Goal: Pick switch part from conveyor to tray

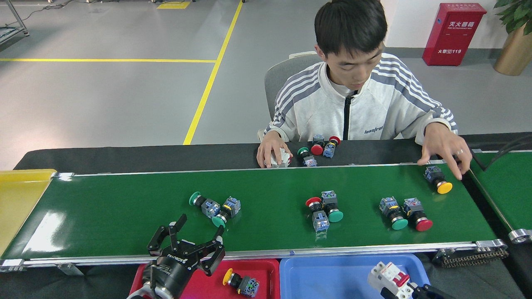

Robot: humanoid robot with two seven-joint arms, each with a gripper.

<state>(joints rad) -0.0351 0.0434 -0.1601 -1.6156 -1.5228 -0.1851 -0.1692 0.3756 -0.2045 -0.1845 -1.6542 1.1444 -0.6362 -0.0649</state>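
Over the conveyor (124, 211) edge, left end effector (187, 241) spread apart; right one over the blue tray.

The conveyor (124, 207) has a smooth, shiny dark-green belt, with bright light patches on its left end. Its edge rails look like silver metal. The tray (266, 270) is red plastic, smooth and a bit shiny. The blue tray (332, 274) beside it is smooth plastic too, and so is the yellow tray (20, 195) on the left. The left gripper (189, 241) looks like matt black metal. The far table (166, 153) is covered in dull black cloth. The person's jacket (374, 108) is soft cloth. The floor (104, 95) is smooth and grey.
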